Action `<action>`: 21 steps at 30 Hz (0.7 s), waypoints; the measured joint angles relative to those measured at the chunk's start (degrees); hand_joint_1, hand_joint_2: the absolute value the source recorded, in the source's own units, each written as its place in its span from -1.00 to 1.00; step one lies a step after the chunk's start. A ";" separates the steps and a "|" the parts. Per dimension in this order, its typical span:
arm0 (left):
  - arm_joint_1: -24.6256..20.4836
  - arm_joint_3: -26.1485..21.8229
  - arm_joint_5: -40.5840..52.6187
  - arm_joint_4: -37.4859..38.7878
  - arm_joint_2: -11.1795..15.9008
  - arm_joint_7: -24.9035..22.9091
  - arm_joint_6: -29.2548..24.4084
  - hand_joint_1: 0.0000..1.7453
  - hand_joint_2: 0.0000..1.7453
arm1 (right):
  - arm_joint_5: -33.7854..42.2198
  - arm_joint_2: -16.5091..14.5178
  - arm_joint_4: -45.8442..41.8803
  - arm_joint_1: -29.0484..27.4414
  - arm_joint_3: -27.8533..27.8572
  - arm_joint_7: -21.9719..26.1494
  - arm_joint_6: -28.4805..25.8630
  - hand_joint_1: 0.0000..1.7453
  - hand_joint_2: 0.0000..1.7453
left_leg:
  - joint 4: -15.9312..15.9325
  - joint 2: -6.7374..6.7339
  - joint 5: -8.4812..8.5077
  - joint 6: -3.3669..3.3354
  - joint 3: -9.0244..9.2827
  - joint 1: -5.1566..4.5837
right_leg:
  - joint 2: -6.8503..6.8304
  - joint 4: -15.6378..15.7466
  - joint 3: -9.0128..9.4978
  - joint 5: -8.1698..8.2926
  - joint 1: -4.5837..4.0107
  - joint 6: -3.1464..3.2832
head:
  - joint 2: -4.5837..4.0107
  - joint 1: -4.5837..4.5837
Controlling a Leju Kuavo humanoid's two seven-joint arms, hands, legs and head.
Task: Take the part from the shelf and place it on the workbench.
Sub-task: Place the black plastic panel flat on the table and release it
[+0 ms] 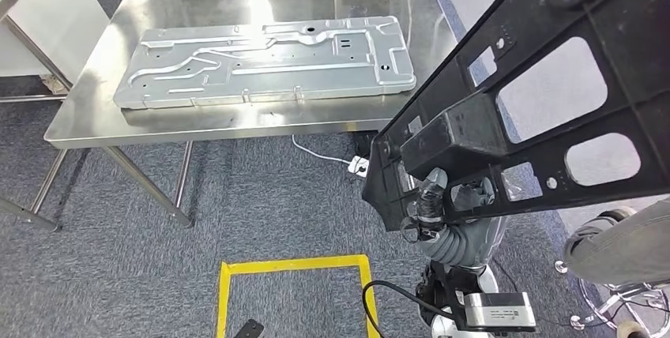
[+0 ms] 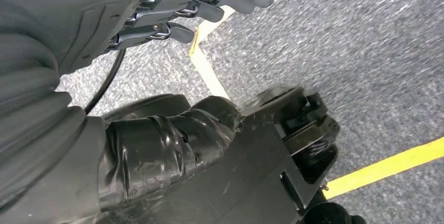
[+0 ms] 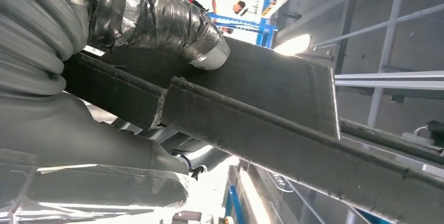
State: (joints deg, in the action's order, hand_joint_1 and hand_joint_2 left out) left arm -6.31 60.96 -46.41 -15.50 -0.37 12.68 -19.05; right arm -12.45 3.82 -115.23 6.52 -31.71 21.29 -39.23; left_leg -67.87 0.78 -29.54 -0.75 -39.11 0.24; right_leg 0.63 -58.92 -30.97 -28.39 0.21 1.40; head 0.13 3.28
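The right robot hand (image 1: pixel 433 210) grips the lower edge of a large black plastic frame part (image 1: pixel 545 77), raised in front of the robot on the right side of the head view. Its grey ribbed wrist cover rises from below, and its taped fingers (image 1: pixel 430 196) curl up around a bar of the part. In the right wrist view the same robot hand (image 3: pixel 104 77) clamps a flat dark rib (image 3: pixel 251 109) of the part, with the tape-wrapped thumb (image 3: pixel 173 28) pressed on one face and another taped finger beneath.

The part is held in the air, tilted, running from the robot hand up towards the upper right corner of the head view. It is a black moulded lattice with large rounded openings, small round holes and a boxy block near its lower end. It is clear of the counter (image 1: pixel 95 121).

The left robot hand (image 2: pixel 173 14) hangs low over grey carpet (image 2: pixel 366 35) marked with yellow tape (image 2: pixel 387 164); its dark fingers are extended side by side, holding nothing.

On the steel counter lies a long stamped silver metal panel (image 1: pixel 269 61). A white cable (image 1: pixel 320 155) trails on the carpet below it. A person's knee in grey trousers (image 1: pixel 624 251) shows at the right edge.
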 joint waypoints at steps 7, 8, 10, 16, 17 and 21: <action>0.00 0.00 0.00 0.01 0.07 0.01 -0.05 -1.00 1.00 | 0.12 0.10 -0.01 0.34 -0.04 -0.01 0.00 1.00 1.00 | 9.64 -0.24 4.16 -2.11 3.98 -0.84 | -0.18 -0.40 2.14 -1.51 -0.02 -1.43 | 0.00 -0.07; -0.02 0.00 0.02 0.01 0.08 0.01 -0.05 -1.00 1.00 | 0.12 0.13 -0.01 0.43 -0.05 -0.01 0.00 1.00 1.00 | 9.97 -0.20 4.12 -2.33 4.70 -0.70 | -0.21 -1.42 1.81 -1.99 0.04 -1.61 | 0.00 -0.14; -0.22 0.00 0.04 0.00 0.07 0.02 -0.05 -1.00 1.00 | 0.12 0.21 0.00 0.54 -0.06 0.01 0.00 1.00 1.00 | 10.43 -0.19 3.88 -2.68 5.64 -0.53 | -0.25 -6.65 -1.09 -4.09 0.28 -2.06 | 0.00 -0.28; -0.02 0.00 0.02 0.00 -0.01 0.00 -0.05 -1.00 1.00 | 0.14 0.52 0.07 0.57 -0.07 0.00 0.00 1.00 1.00 | 10.28 0.05 1.50 -2.41 8.59 -0.28 | -0.31 -9.40 -7.40 -1.44 0.97 -3.27 | 0.00 -0.34; 0.01 0.00 0.02 0.01 -0.03 0.00 -0.05 -1.00 1.00 | 0.18 0.55 0.09 0.58 -0.07 0.00 0.00 1.00 1.00 | 10.22 0.15 0.94 -2.12 9.17 -0.19 | -0.26 -6.06 -6.41 1.04 1.07 -3.34 | 0.00 -0.33; -0.26 0.00 -0.17 0.02 -0.03 0.02 -0.07 -1.00 1.00 | 0.52 0.69 0.19 0.64 -0.07 -0.02 0.00 1.00 1.00 | 9.66 0.42 -0.43 -0.59 9.89 -0.14 | -0.29 -1.13 -5.39 2.95 0.66 -1.96 | 0.01 -0.56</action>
State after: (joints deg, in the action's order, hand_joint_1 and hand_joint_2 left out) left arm -6.57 60.96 -46.58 -15.48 -0.40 12.69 -19.11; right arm -11.92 4.51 -115.04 7.16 -31.78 21.27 -39.23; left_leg -58.21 1.20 -29.98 -1.34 -29.23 0.10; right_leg 0.34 -60.05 -36.36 -25.44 0.87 -0.56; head 0.14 2.72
